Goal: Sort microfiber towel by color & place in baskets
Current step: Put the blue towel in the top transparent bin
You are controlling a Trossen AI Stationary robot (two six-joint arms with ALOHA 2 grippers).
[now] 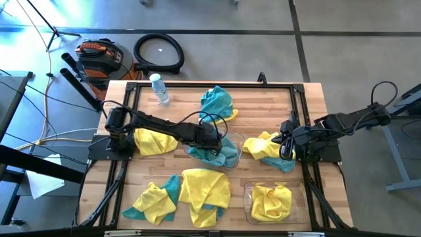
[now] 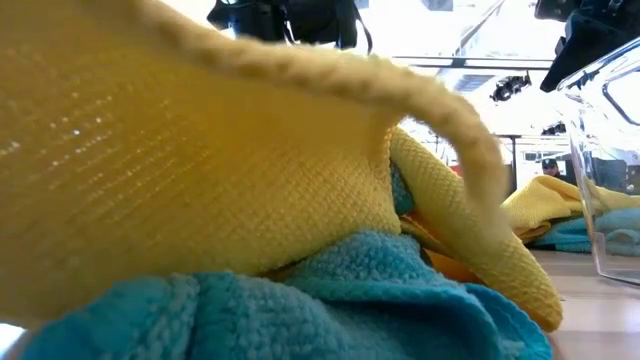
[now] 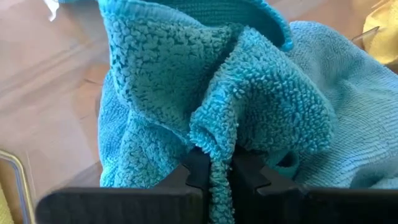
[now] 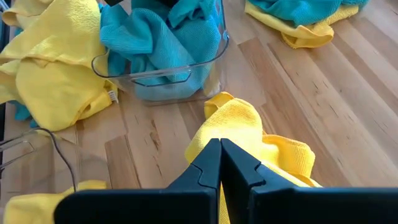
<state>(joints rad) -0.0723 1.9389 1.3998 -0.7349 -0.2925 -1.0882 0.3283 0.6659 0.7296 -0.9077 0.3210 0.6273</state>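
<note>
- Teal cloth point(image 3: 249, 118): soft, light, thick pile, not fragile and not slippery; likely to sag and to drag loose corners when lifted.
- Best taken at a raised fold or a bunched ridge, not at a flat part; a pinch there should hold without much force.
- Left gripper point(image 1: 214, 139): near the middle of the high view, over the clear basket point(image 1: 231, 160) with the teal cloths.
- In the left wrist view, a hanging fold of the teal cloth runs down between the two jaws; jaws stand very close, with only the fold between them. Looks as a light pinch on the teal cloth, perhaps beginning to loosen; hard to say for sure.
- Rest of that cloth bunched just in front of the jaws, above the basket.
- Right gripper point(image 4: 220, 155): at middle right of the high view, jaws clenched together, holding nothing visible.
- Yellow cloth point(image 4: 249, 134): lies crumpled on the counter point(image 4: 323, 81) just under and past the right jaws, not between them.
- Second basket point(image 1: 248, 197), lower right of the high view, with a yellow cloth inside.
- More yellow and teal cloths scattered along the lower edge and at the upper middle of the high view.
</note>
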